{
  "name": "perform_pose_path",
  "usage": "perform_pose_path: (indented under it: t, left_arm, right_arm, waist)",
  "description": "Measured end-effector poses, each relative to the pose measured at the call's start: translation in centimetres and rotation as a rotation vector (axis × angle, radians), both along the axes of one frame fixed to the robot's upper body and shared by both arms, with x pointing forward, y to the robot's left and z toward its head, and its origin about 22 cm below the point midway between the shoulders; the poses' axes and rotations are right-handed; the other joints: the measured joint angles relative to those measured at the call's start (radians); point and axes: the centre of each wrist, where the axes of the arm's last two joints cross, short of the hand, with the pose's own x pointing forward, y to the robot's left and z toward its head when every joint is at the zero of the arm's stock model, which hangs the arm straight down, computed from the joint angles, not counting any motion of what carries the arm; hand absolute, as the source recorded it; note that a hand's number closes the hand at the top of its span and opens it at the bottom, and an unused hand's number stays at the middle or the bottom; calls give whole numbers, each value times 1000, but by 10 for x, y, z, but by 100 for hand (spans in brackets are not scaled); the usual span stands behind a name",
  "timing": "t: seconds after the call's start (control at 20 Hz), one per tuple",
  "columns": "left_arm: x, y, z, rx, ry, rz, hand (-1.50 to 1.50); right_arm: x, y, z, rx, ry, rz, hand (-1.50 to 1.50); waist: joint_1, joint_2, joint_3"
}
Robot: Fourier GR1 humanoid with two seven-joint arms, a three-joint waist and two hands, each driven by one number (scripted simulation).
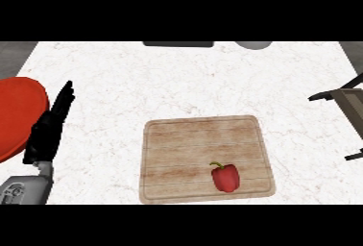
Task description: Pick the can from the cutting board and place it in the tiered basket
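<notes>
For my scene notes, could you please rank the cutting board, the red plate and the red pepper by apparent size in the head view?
1. Cutting board, the largest.
2. Red plate, though the left edge cuts it off, so its full size is unsure.
3. Red pepper, the smallest.

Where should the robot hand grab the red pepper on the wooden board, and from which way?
Probably around the fat middle of the red pepper, coming from above with fingers closing on its left and right sides. It lies flat near the cutting board's front right corner, its green stem pointing away from the robot, and the stem looks too thin to hold. No can shows. Only the left robot hand shows, open.
</notes>
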Motion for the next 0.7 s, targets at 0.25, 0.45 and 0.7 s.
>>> perform_pose_path:
  t: [0.25,0.45,0.7]
  left_arm:
    - [3,-6,6,-5,2,0,0]
    - [6,-6,4,6,-1,6,0]
    - [4,-5,2,5,-3,11,0]
  right_arm:
    - [19,-33,-9,-12,42,43,150]
    - [34,-48,-21,34,98,86,150]
    - [49,-66,-45,101,202,108,150]
  waist:
    - [-3,-1,0]
    - [-6,-2,0]
    - [-9,-4,0]
